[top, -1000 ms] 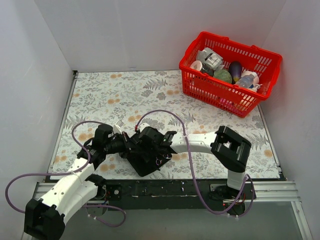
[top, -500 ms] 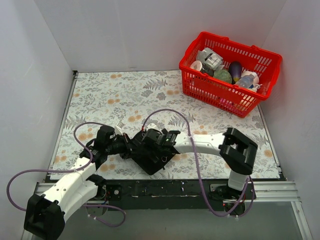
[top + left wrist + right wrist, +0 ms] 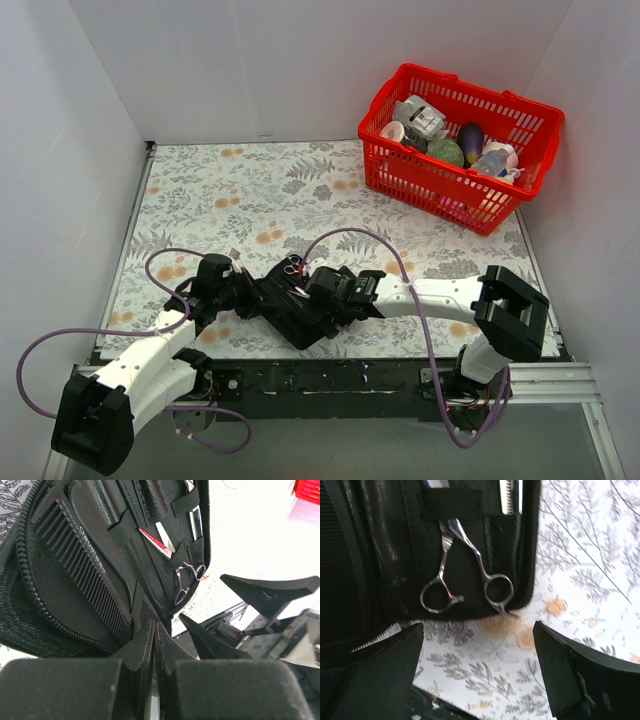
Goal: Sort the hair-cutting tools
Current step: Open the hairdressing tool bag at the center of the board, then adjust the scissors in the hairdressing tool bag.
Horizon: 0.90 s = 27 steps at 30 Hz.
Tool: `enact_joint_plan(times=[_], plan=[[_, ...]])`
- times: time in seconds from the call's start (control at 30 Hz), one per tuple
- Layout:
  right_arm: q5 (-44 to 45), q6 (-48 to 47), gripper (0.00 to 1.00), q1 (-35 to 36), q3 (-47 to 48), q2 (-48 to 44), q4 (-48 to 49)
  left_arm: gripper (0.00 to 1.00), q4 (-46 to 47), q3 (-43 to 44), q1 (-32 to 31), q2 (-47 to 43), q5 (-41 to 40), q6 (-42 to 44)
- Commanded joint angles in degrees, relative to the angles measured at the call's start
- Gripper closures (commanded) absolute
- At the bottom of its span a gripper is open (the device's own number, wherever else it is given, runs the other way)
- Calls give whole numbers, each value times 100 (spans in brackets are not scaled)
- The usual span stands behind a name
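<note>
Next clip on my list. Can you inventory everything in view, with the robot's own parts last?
case: one, black, lying open on the mat near the front centre
scissors: two pairs, silver, strapped into the case with the ring handles near its edge
other blades: silver, one with teeth, tucked under straps farther up the case; count unclear
comb: one, black, in the case's other half
basket: one, red, far right corner
basket contents: several, mixed colours, some egg-shaped; count unclear
mat: one, pale leaf print, covering the table
left pincer: shut, at the case's edge
right pincer: open, over the mat just off the case, by the scissors' rings
</note>
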Motion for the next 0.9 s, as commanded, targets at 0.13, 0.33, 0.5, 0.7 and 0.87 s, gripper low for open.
enact_joint_plan(times=[0.13,0.33,0.5,0.7,0.87], plan=[[-469,-720,2,-241,219,560,996,100,31,-56,5,-60,-72,91],[-522,-1011,2,-311,633,745,882,100,74,-65,-4,10,-72,100],[-777,-1090,2,-426,712,912,978,100,118,-65,-4,63,-63,91],[-1084,-985,7,-487,581,1018,1119,100,118,-47,5,63,-45,100],[-1313,-809,20,-487,299,921,1154,100,110,-38,5,80,-54,118]])
